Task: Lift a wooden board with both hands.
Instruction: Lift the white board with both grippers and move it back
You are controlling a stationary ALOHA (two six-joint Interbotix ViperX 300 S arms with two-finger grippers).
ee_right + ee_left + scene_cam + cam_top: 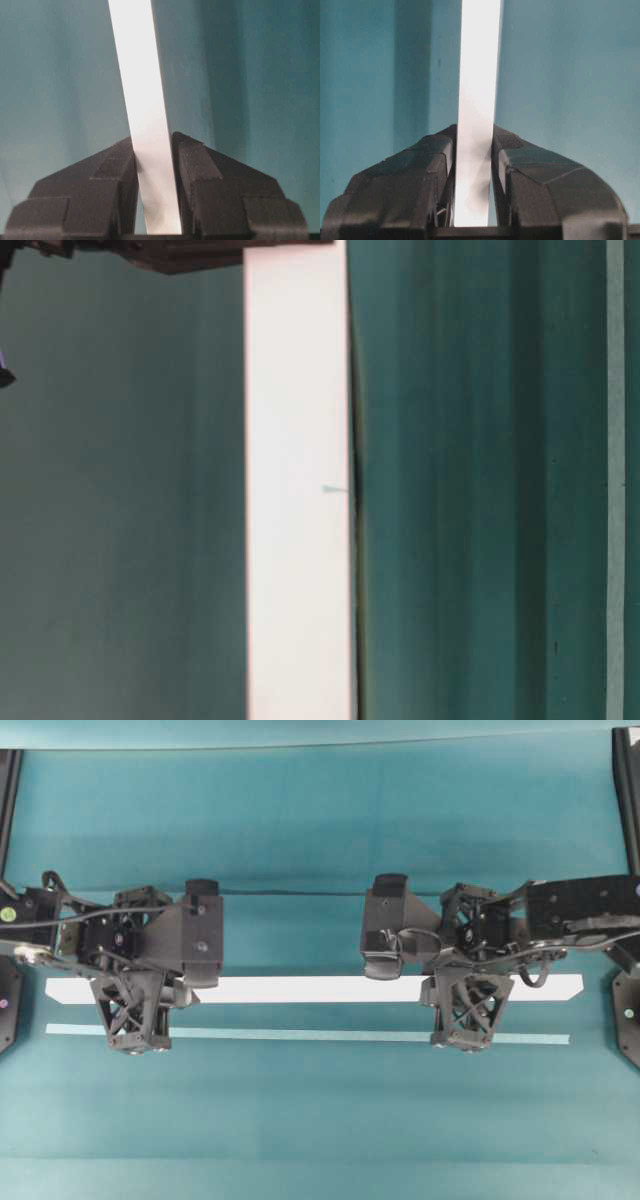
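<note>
Across the teal table surface (pixel 320 830) the wooden board (pixel 300 988) ran nearly the full width, its angled ends free of both side frames, with open cloth above and below it. Just below it lay a thin pale tape strip (pixel 300 1034), parallel and apart. Near each end, the left gripper (pixel 472 165) and the right gripper (pixel 155 165) pinched the board's long edges, fingers narrowly spaced.

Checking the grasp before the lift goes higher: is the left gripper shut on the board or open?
Shut on the wooden board: the left gripper's fingers press both its edges.
</note>
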